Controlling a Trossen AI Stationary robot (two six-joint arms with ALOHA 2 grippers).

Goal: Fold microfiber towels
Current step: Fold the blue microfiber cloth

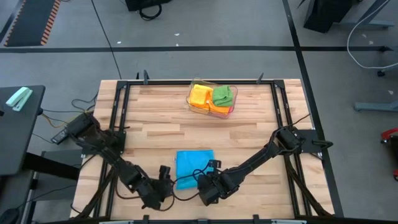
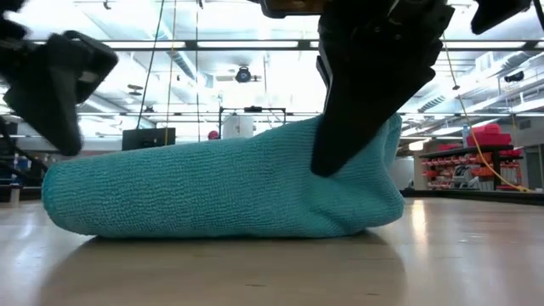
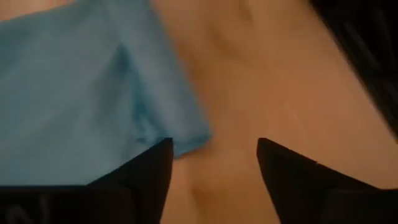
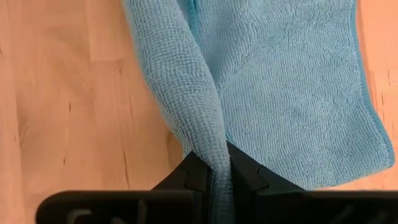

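Right gripper (image 4: 214,177) pinches fold ridge of blue square microfiber towel (image 1: 193,167), keeping crease; left gripper (image 3: 211,165) beside towel corner, jaws apart, empty.

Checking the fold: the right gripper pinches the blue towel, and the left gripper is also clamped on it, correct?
Not quite. The right gripper does pinch the blue towel, but the left gripper has open jaws beside the towel's corner, holding nothing, as the left wrist view shows.

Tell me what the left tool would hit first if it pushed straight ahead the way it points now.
Probably bare table. The open left tool points at wood just beside the corner of the blue towel; one finger would likely graze that corner. Depth is hard to judge here.
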